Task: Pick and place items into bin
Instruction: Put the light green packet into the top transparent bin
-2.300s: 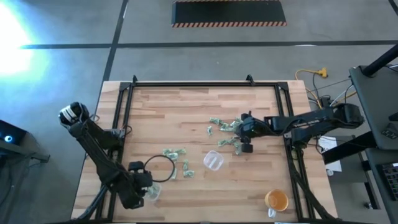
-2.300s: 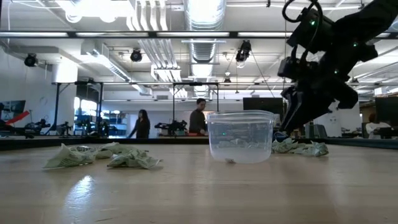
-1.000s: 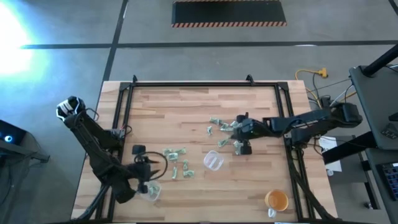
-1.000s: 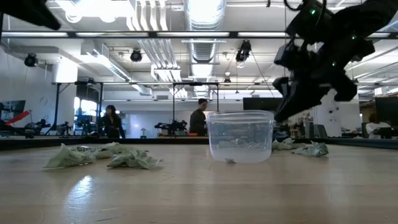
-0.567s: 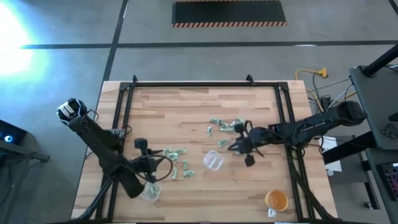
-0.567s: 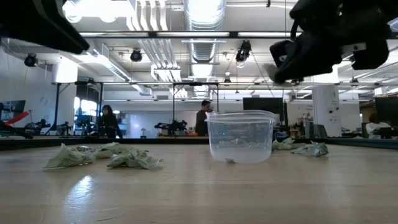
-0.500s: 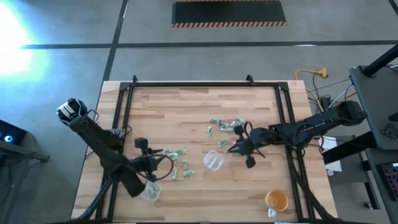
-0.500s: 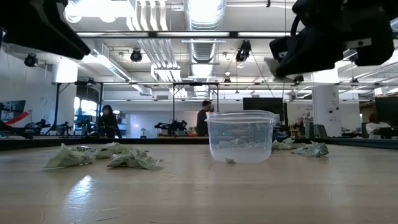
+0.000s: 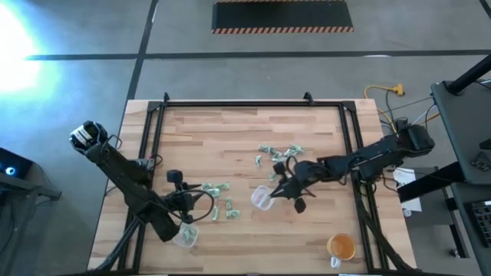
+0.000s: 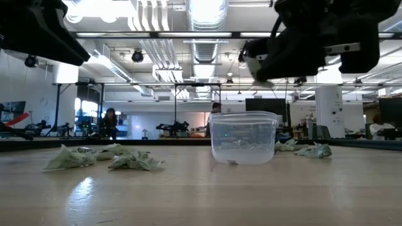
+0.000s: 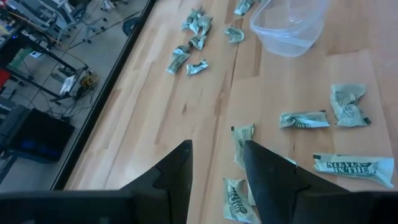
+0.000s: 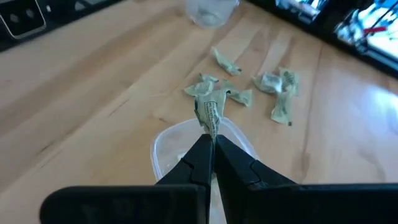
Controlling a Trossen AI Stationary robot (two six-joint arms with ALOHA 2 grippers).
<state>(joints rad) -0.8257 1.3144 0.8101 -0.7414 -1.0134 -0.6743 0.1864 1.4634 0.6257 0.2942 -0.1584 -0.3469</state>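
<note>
Since a moment ago the right gripper point(image 9: 278, 188) has swung away from the far cluster of wrappers and now hangs above the clear cup point(image 9: 261, 198), while the left gripper point(image 9: 184, 217) has also shifted and risen. Starting on the left, the left gripper's jaws stand spread with nothing between them, poised over a small group of wrappers point(image 11: 302, 119) lying on the wooden surface point(image 9: 215, 146) just ahead of and beside its fingers point(image 11: 176, 169); a second clear cup point(image 9: 185, 237) sits just in front of this gripper near the surface's front edge. Farther along, in the left wrist view, the clear cup point(image 11: 288, 26) lies well beyond the jaws, with more wrappers scattered past it. At the right gripper point(image 12: 213, 147) the jaws are pressed together on one green-and-white wrapper point(image 12: 208, 112), which sticks out past the fingertips point(image 12: 200, 151) directly over the open mouth of the clear cup point(image 12: 193, 140). Beyond those jaws a loose cluster of wrappers point(image 12: 277, 85) rests on the surface. From table height the clear cup point(image 10: 243, 137) stands upright with the right gripper point(image 10: 259, 69) above its rim. An orange cup point(image 9: 341, 247) sits well in front of the right gripper, near the front right corner.
</note>
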